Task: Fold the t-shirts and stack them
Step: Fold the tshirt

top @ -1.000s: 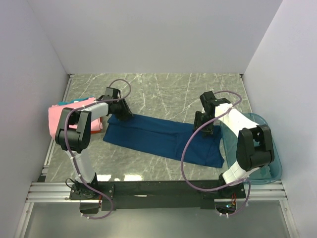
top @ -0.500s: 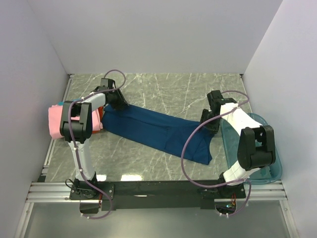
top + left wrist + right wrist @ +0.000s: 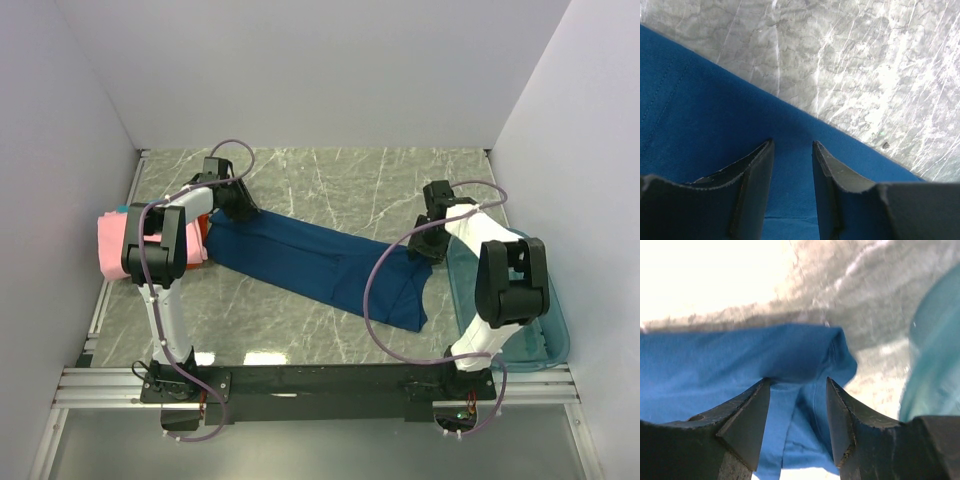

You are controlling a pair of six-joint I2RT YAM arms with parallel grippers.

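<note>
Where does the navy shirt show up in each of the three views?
Top external: the navy shirt runs as a slanted band across the middle, between the two grippers.
Left wrist: it fills the lower left, under and between the left gripper's fingers.
Right wrist: it crosses the middle, its bunched end just past the right gripper.
Shared landmark: the marble tabletop.

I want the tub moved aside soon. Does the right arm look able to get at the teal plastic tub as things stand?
Probably yes. The teal plastic tub sits just right of the right gripper, with nothing lying between them. But the jaws straddle the navy t-shirt, so it would likely have to move off the cloth first.
</note>
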